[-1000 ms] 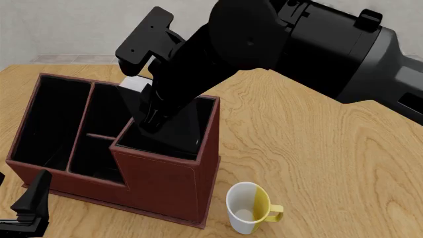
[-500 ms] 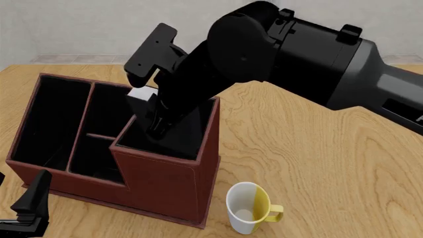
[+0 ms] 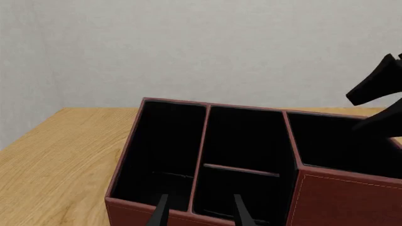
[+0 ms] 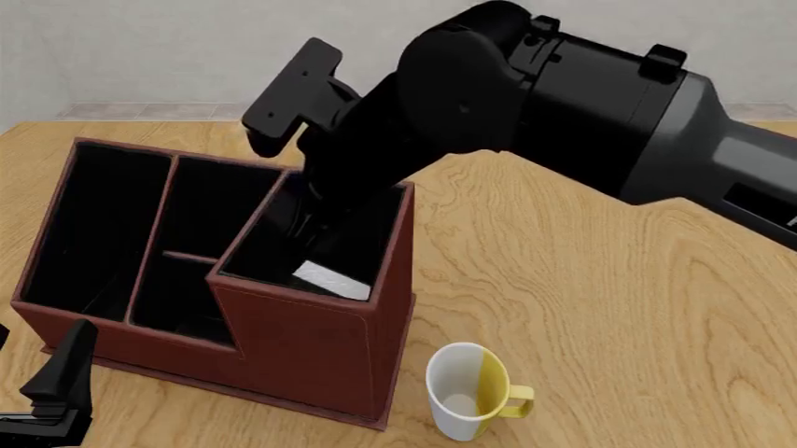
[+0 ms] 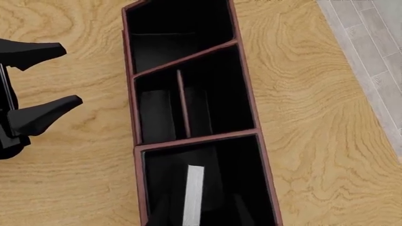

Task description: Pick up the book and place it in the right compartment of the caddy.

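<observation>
The dark red-brown caddy (image 4: 305, 345) stands on the wooden table. The book (image 4: 331, 278) lies inside its right compartment (image 4: 396, 245), and only its white page edge shows. In the right wrist view the book (image 5: 193, 195) is a white strip standing in that compartment (image 5: 267, 179), between my right gripper's (image 5: 199, 214) spread dark fingers and apart from them. My right arm (image 4: 498, 93) reaches down into the compartment. My left gripper (image 3: 199, 214) is open and empty, low at the caddy's near left corner (image 4: 56, 383). It also shows in the right wrist view (image 5: 37, 82).
A white-and-yellow mug (image 4: 468, 390) stands upright on the table just right of the caddy's near corner. The caddy's long narrow section (image 4: 93, 233) and two small middle sections (image 4: 200, 252) are open-topped. The table's far edge meets a grey floor and wall.
The book's white edge was high at the gripper above the caddy's back rim; now it lies low inside the right compartment. My right gripper has let go; the wrist rose slightly.
</observation>
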`<move>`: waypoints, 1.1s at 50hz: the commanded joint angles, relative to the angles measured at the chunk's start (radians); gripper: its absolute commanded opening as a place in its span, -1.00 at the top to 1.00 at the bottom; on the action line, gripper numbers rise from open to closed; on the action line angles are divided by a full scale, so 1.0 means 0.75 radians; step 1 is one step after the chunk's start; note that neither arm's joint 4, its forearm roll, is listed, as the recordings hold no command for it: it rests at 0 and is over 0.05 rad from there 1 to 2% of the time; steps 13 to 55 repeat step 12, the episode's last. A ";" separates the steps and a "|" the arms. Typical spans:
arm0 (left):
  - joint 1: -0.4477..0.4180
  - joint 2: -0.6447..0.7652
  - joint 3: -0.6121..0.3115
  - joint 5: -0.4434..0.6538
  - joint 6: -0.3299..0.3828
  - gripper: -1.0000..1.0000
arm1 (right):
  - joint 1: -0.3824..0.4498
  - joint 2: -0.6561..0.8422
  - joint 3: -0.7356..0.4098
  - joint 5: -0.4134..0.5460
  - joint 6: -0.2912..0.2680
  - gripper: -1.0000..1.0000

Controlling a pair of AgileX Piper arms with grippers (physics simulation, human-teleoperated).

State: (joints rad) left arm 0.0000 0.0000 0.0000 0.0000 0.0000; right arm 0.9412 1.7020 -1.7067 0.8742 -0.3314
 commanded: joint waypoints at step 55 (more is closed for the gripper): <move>0.000 0.000 0.000 0.000 0.000 -1.00 | -0.009 -0.058 0.020 -0.011 0.011 -1.00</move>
